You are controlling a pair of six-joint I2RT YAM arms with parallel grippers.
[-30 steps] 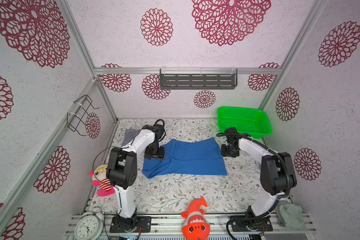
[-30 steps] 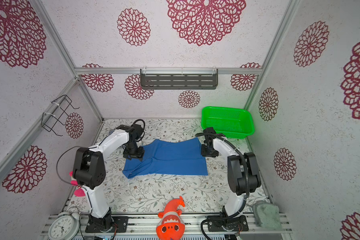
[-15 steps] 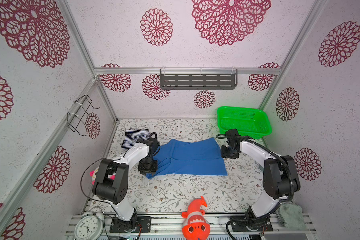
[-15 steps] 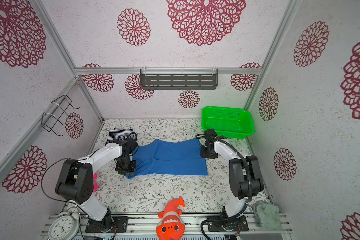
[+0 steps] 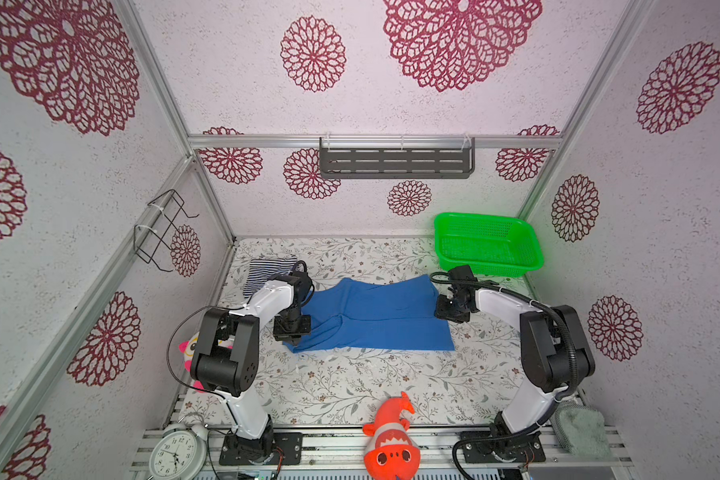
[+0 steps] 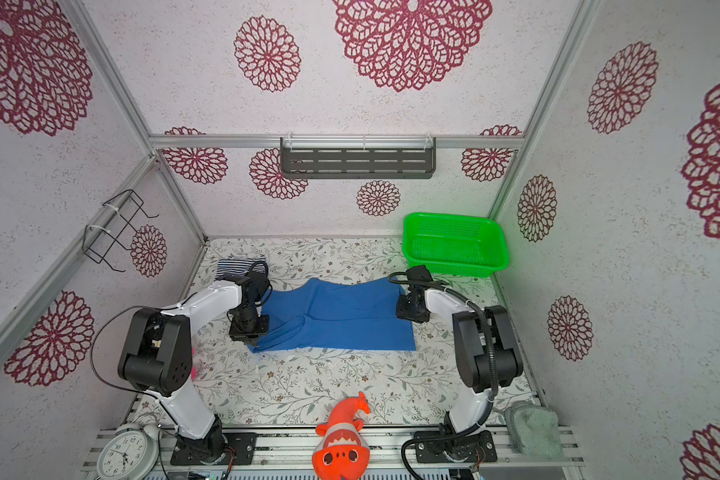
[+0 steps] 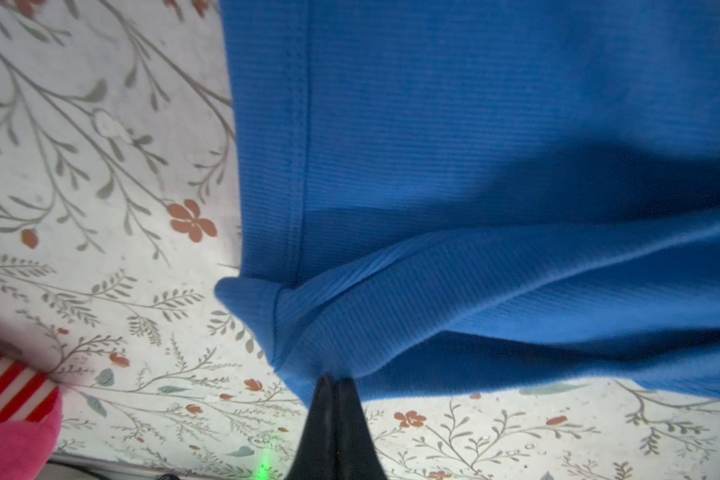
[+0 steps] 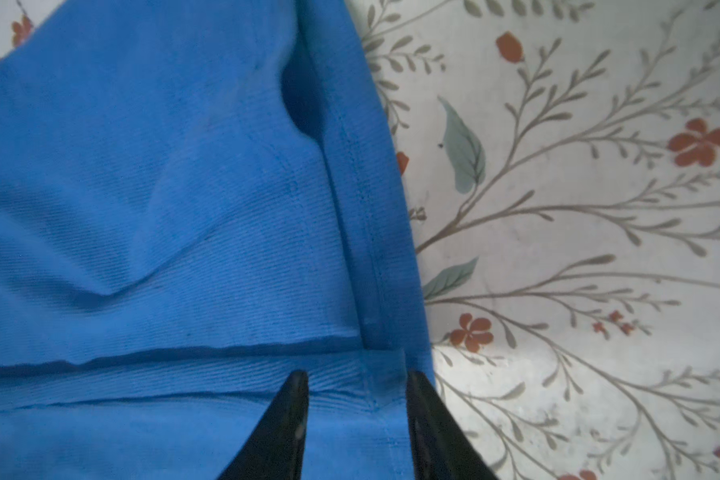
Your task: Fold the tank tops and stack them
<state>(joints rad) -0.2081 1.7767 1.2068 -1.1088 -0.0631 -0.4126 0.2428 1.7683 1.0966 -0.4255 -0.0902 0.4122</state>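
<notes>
Left claw [image 7: 333,380] closed, pinching a corner of the plain royal-blue ribbed tank top [image 5: 375,316] on the floral tabletop [image 5: 350,386]. Right claw [image 8: 356,378] has its fingers apart astride the hem; grip unclear.

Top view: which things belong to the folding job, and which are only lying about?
Job: blue tank top, striped tank top.
Lying about: green basket, clownfish toy, alarm clock, grey-green towel, pink doll.

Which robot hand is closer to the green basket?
The right one. The right gripper sits at the edge of the blue tank top, just in front of the green basket. The left gripper pinches the top's opposite end, with the whole top between it and the basket.
</notes>
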